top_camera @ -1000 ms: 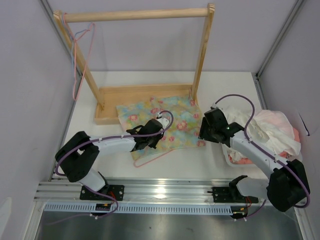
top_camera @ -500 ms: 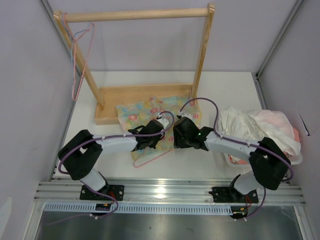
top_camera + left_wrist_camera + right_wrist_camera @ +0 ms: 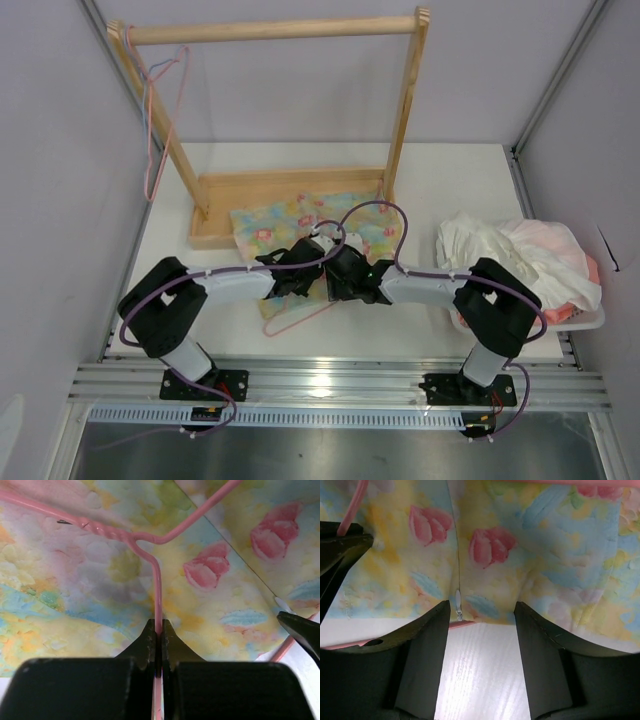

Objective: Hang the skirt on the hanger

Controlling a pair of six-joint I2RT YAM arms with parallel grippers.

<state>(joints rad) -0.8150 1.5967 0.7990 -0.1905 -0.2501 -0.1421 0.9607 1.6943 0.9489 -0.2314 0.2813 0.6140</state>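
The skirt (image 3: 290, 222) lies flat on the table, its far edge against the rack's base. The pale pink hanger (image 3: 305, 318) lies with it; its neck and hook wire cross the cloth in the left wrist view (image 3: 158, 585), and a corner sticks out past the skirt's near edge. My left gripper (image 3: 298, 282) is shut on the hanger's wire (image 3: 158, 630). My right gripper (image 3: 337, 284) is open right beside it, its fingers (image 3: 427, 645) straddling the skirt's near edge (image 3: 520, 545) by the zip pull (image 3: 457, 602). It holds nothing.
A wooden clothes rack (image 3: 275, 30) stands at the back, with its base board (image 3: 290, 185) on the table. Another pink hanger and a thin blue hanger (image 3: 152, 130) hang at its left end. A white-and-pink heap of clothes (image 3: 520, 255) fills a basket at the right.
My right arm has swung left from beside the clothes heap to the skirt's near edge, next to my left gripper. The left gripper has kept its hold on the hanger.
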